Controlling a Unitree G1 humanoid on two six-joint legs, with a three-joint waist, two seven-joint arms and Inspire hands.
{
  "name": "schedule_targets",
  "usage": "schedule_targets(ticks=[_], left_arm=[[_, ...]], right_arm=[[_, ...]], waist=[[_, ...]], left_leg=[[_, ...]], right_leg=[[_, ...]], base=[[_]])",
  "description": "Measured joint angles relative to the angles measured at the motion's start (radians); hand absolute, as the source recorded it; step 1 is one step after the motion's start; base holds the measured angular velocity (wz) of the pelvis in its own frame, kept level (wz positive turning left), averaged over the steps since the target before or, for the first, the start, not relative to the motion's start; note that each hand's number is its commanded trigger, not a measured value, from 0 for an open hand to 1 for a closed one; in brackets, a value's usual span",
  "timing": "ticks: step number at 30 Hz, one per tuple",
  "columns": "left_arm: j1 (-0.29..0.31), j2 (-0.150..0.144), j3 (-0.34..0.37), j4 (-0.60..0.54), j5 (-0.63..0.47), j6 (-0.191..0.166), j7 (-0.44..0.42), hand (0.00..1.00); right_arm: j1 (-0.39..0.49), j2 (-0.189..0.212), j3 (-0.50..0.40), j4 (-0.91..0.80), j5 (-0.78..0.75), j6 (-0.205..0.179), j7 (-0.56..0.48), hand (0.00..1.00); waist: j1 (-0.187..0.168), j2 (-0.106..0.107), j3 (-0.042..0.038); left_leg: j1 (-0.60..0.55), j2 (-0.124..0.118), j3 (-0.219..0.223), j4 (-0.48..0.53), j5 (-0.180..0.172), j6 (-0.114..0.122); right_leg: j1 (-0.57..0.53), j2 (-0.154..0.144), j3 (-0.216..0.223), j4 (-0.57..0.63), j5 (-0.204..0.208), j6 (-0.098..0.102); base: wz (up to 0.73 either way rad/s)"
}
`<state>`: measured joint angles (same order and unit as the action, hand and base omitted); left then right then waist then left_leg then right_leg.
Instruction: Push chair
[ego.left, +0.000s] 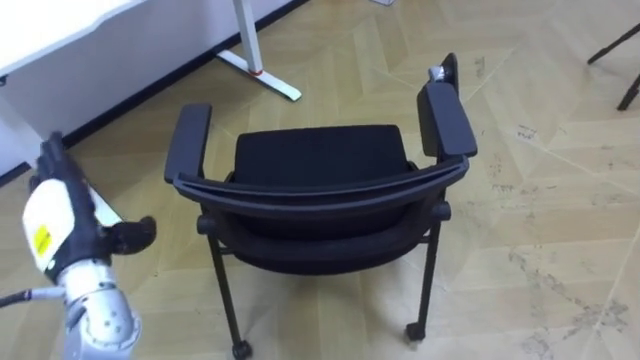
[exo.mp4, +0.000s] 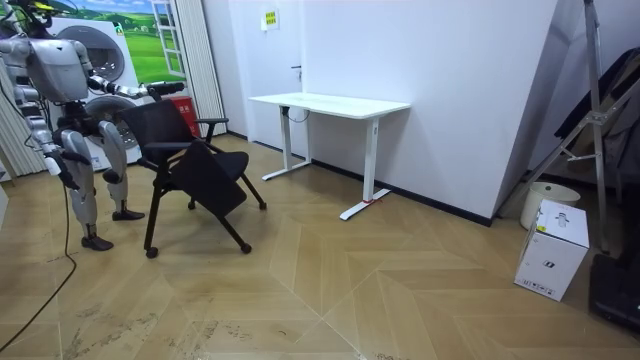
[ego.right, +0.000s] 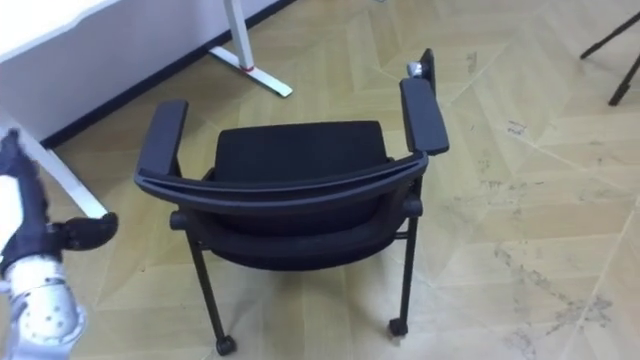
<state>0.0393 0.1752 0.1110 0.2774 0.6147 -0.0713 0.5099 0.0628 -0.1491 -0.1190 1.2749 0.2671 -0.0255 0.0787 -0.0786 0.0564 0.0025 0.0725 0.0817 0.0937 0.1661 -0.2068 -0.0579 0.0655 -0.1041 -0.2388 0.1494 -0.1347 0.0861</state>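
Currently, the chair (ego.left: 320, 160) stands on the wooden floor (ego.left: 540, 200) directly in front of the robot. Its curved backrest is nearest the robot and its seat faces away, toward the white desk (ego.left: 60, 30). The chair is black, with two padded armrests and small castors at the leg ends. In the eye views, all of it lies below the head camera, with the desk's white foot on the floor just beyond the left armrest.

Left hand (ego.left: 50, 235): raised at the lower left of the eye views, beside and to the left of the chair, level with the left end of the backrest. Its dark fingers point forward and are extended, and the thumb sticks out sideways toward the chair. A visible strip of floor separates the thumb from the chair frame, so the hand holds nothing and touches nothing.

Right hand (exo.mp4: 60, 168): hangs low at the robot's side in the room view, apart from the chair. Its finger position cannot be told there.

Robot position, room view: upright at the room view's left, immediately behind the chair, left arm held out at backrest height. The chair sits between the robot and the desk, well apart from the desk. A white box (exo.mp4: 553, 250) rests on the floor at the far right, near a folded metal stand (exo.mp4: 590, 120) against the wall.
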Motion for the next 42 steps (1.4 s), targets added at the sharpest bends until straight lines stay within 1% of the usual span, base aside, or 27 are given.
schedule_targets(ticks=[3, 4, 6, 7, 8, 9, 10, 12, 13, 15, 18, 21, 23, 26, 28, 31, 34, 38, 40, 42], left_arm=[[-0.009, 0.005, -0.050, -0.044, 0.037, 0.001, -0.002, 0.00], [-0.010, 0.006, -0.052, -0.044, 0.052, 0.005, -0.003, 0.00], [-0.011, 0.016, -0.073, -0.045, 0.093, 0.024, -0.003, 0.00], [-0.011, 0.020, -0.082, -0.046, 0.104, 0.028, -0.004, 0.00], [-0.011, 0.031, -0.099, -0.047, 0.129, 0.030, -0.006, 0.00], [-0.011, 0.042, -0.114, -0.054, 0.149, 0.032, -0.016, 0.00], [-0.011, 0.045, -0.119, -0.058, 0.163, 0.032, -0.020, 0.00], [-0.011, 0.052, -0.140, -0.066, 0.207, 0.047, -0.031, 0.00], [-0.011, 0.054, -0.145, -0.072, 0.213, 0.051, -0.037, 0.00], [-0.011, 0.065, -0.170, -0.082, 0.265, 0.064, -0.051, 0.00], [-0.014, 0.071, -0.188, -0.083, 0.320, 0.066, -0.077, 0.00], [-0.026, 0.071, -0.209, -0.083, 0.388, 0.073, -0.099, 0.00], [-0.030, 0.071, -0.212, -0.084, 0.411, 0.075, -0.113, 0.00], [-0.030, 0.071, -0.218, -0.087, 0.427, 0.080, -0.133, 0.00], [-0.030, 0.072, -0.238, -0.104, 0.435, 0.094, -0.149, 0.00], [-0.030, 0.072, -0.275, -0.121, 0.450, 0.097, -0.168, 0.00], [-0.030, 0.072, -0.300, -0.123, 0.470, 0.097, -0.175, 0.00], [-0.030, 0.073, -0.321, -0.139, 0.486, 0.103, -0.209, 0.00], [-0.030, 0.073, -0.326, -0.141, 0.483, 0.107, -0.218, 0.00], [-0.031, 0.074, -0.326, -0.141, 0.456, 0.108, -0.244, 0.00]], right_arm=[[-0.009, -0.002, 0.019, 0.009, -0.001, -0.002, 0.000, 0.00], [-0.009, -0.003, 0.019, 0.009, -0.001, -0.002, 0.000, 0.00], [-0.011, -0.008, 0.027, 0.007, -0.002, -0.002, -0.001, 0.00], [-0.012, -0.009, 0.028, 0.008, -0.002, -0.002, -0.001, 0.00], [-0.018, -0.009, 0.028, 0.009, -0.005, -0.002, -0.001, 0.00], [-0.025, -0.009, 0.029, 0.012, -0.010, -0.002, 0.000, 0.00], [-0.028, -0.009, 0.031, 0.013, -0.012, -0.002, 0.000, 0.00], [-0.031, -0.010, 0.039, 0.015, -0.015, -0.002, 0.000, 0.00], [-0.031, -0.010, 0.039, 0.016, -0.015, -0.002, 0.000, 0.00], [-0.033, -0.010, 0.042, 0.023, -0.009, -0.002, 0.003, 0.00], [-0.039, -0.010, 0.057, 0.026, -0.002, -0.003, 0.008, 0.00], [-0.041, -0.010, 0.057, 0.030, 0.004, -0.005, 0.010, 0.00], [-0.043, -0.010, 0.058, 0.035, 0.013, -0.006, 0.010, 0.00], [-0.043, -0.011, 0.058, 0.049, 0.030, -0.007, 0.010, 0.00], [-0.044, -0.011, 0.058, 0.057, 0.044, -0.007, 0.011, 0.00], [-0.047, -0.012, 0.058, 0.058, 0.058, -0.008, 0.007, 0.00], [-0.062, -0.014, 0.058, 0.078, 0.065, -0.008, 0.005, 0.00], [-0.071, -0.014, 0.058, 0.088, 0.065, -0.007, 0.009, 0.00], [-0.073, -0.014, 0.058, 0.089, 0.065, -0.007, 0.011, 0.00], [-0.073, -0.014, 0.058, 0.088, 0.064, -0.007, 0.015, 0.00]], waist=[[-0.005, 0.000, 0.0005], [-0.006, 0.000, 0.0008], [-0.012, 0.004, 0.0027], [-0.012, 0.005, 0.0032], [-0.015, 0.006, 0.0037], [-0.024, 0.007, 0.0033], [-0.028, 0.007, 0.0029], [-0.035, 0.011, 0.0012], [-0.036, 0.011, 0.0012], [-0.041, 0.011, 0.0011], [-0.054, 0.012, 0.0013], [-0.055, 0.013, 0.0026], [-0.056, 0.013, 0.0026], [-0.056, 0.014, 0.0031], [-0.056, 0.015, 0.0045], [-0.057, 0.020, 0.0078], [-0.061, 0.024, 0.0075], [-0.066, 0.023, 0.0076], [-0.069, 0.024, 0.0075], [-0.080, 0.023, 0.0079]], left_leg=[[0.001, -0.001, 0.003, -0.001, 0.000, 0.000], [0.001, -0.001, 0.003, -0.001, 0.000, 0.000], [0.001, -0.001, 0.005, -0.001, 0.000, 0.000], [0.001, -0.001, 0.004, -0.001, 0.000, 0.000], [-0.002, -0.001, 0.003, -0.001, 0.000, 0.000], [-0.005, -0.001, 0.000, 0.000, 0.000, 0.000], [-0.006, -0.001, -0.001, 0.000, 0.000, 0.000], [-0.007, -0.001, 0.000, 0.000, 0.000, 0.000], [-0.008, -0.001, 0.000, 0.000, 0.000, 0.000], [-0.008, -0.001, -0.005, 0.000, 0.000, 0.000], [-0.008, -0.001, -0.006, 0.000, 0.000, 0.000], [-0.009, -0.001, -0.001, 0.001, 0.000, 0.000], [-0.009, -0.001, 0.000, 0.001, 0.000, 0.000], [-0.008, -0.002, 0.002, 0.001, 0.000, 0.000], [-0.008, -0.002, 0.003, 0.001, 0.000, 0.000], [-0.008, -0.003, 0.005, 0.000, 0.000, 0.000], [-0.009, -0.002, 0.008, 0.001, 0.000, 0.000], [-0.008, -0.003, 0.013, 0.000, 0.000, 0.000], [-0.007, -0.003, 0.014, 0.000, 0.000, 0.000], [-0.008, -0.003, 0.016, 0.000, 0.000, 0.000]], right_leg=[[-0.001, 0.000, 0.005, 0.000, 0.000, 0.000], [-0.001, 0.000, 0.005, 0.000, 0.000, 0.000], [-0.001, 0.000, 0.006, 0.000, 0.000, 0.000], [-0.001, 0.000, 0.006, -0.001, 0.000, 0.000], [-0.002, 0.000, 0.005, -0.001, 0.000, 0.000], [-0.002, 0.000, 0.004, -0.002, 0.000, 0.000], [-0.002, 0.000, 0.004, -0.003, 0.000, 0.000], [-0.004, -0.001, 0.002, -0.003, 0.000, 0.000], [-0.004, -0.001, 0.002, -0.003, 0.000, 0.000], [-0.004, -0.001, 0.002, -0.002, 0.000, 0.000], [-0.003, 0.000, 0.012, -0.003, 0.000, 0.000], [-0.007, 0.000, 0.020, -0.002, 0.000, 0.000], [-0.007, 0.000, 0.022, -0.001, 0.000, 0.000], [-0.008, 0.000, 0.025, -0.001, 0.000, 0.000], [-0.008, 0.000, 0.023, -0.001, 0.000, 0.000], [-0.010, 0.000, 0.025, -0.001, 0.000, 0.000], [-0.012, 0.000, 0.027, -0.002, 0.000, 0.000], [-0.014, 0.000, 0.033, -0.002, 0.000, 0.000], [-0.014, 0.000, 0.033, -0.002, 0.000, 0.000], [-0.017, 0.000, 0.034, -0.002, 0.000, 0.000]], base=[[-0.03], [0.00], [0.00], [0.03], [0.08], [0.07], [0.04], [0.00], [0.00], [0.03], [0.01], [-0.04], [0.00], [0.00], [0.00], [0.00], [-0.01], [-0.02], [0.00], [0.00]])
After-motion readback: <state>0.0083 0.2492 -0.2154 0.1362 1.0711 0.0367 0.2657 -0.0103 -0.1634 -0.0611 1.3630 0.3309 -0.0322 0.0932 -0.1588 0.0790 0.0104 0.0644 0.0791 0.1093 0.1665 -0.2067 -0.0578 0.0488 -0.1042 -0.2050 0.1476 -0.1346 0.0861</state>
